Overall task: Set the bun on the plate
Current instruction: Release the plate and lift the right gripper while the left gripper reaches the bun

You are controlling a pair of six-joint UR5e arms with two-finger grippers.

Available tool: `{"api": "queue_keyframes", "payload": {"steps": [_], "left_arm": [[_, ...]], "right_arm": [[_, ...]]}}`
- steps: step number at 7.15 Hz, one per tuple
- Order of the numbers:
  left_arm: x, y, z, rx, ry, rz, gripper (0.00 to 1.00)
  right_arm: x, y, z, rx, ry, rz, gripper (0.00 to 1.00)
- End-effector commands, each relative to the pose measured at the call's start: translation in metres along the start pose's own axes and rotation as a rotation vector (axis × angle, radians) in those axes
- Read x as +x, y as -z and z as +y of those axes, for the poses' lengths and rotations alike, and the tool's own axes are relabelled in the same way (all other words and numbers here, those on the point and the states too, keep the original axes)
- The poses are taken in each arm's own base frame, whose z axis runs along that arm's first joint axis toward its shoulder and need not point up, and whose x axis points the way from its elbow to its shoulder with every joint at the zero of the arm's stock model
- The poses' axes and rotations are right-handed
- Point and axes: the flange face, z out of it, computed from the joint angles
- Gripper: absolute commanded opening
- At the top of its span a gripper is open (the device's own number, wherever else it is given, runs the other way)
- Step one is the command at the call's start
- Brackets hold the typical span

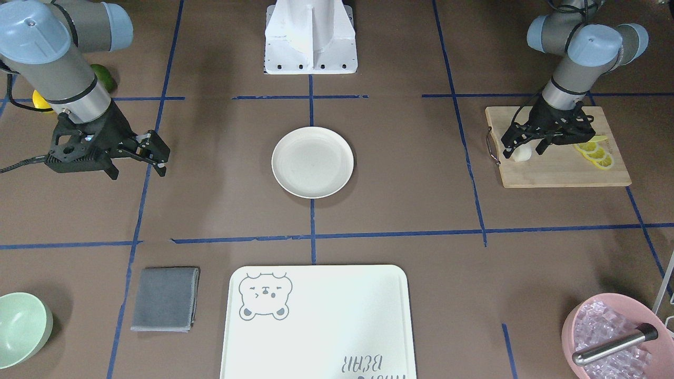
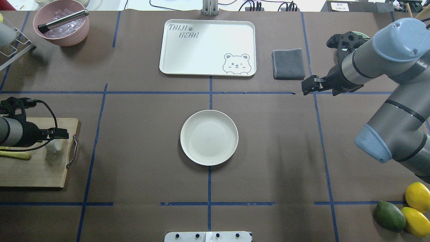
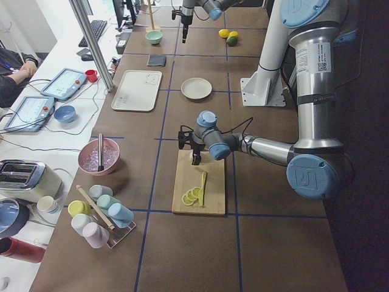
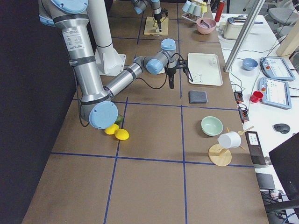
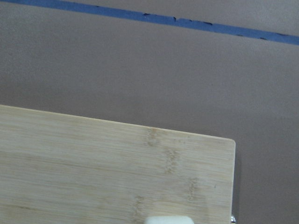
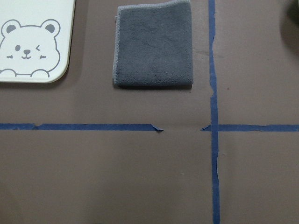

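Left claw [image 1: 524, 149] hangs low over the near-left corner of a bamboo cutting board [image 1: 558, 173], its fingers spread to either side of the bun [image 1: 522, 154]. Whether the pads touch the dough I cannot tell. The bun sits on the board, just beside a row of lemon slices [image 1: 595, 152], and only its white top edge shows at the bottom of the left wrist view. The board lies at the left end of the brown tabletop [image 1: 410, 200]. The plate [image 1: 312, 162] sits bare at the middle of the tabletop, well apart from the bun, on a line of blue tape.

Right claw [image 1: 136, 169] hovers above the tabletop at the other end, fingers spread and holding nothing. Beyond it lie a folded grey cloth [image 6: 153, 44] and a bear-printed tray [image 1: 316, 326].
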Motion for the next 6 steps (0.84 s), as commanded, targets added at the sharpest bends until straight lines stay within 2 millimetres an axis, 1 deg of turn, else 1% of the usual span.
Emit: {"api": "queue_keyframes", "payload": {"steps": [1, 2, 5, 6], "left_arm": [[-0.012, 0.011, 0.013, -0.012, -0.001, -0.007, 0.99], [-0.016, 0.022, 0.019, -0.014, -0.005, -0.005, 0.99], [-0.009, 0.017, 0.023, -0.023, -0.015, -0.004, 0.98], [-0.007, 0.015, 0.023, -0.026, -0.017, -0.005, 0.98]], "right_arm": [[0.018, 0.008, -0.005, -0.011, -0.002, -0.008, 1.0], [0.019, 0.007, -0.004, -0.011, -0.003, -0.006, 1.0], [0.029, 0.007, -0.005, -0.014, -0.012, 0.004, 1.0], [0.04, 0.007, -0.006, -0.013, -0.007, 0.014, 1.0]]}}
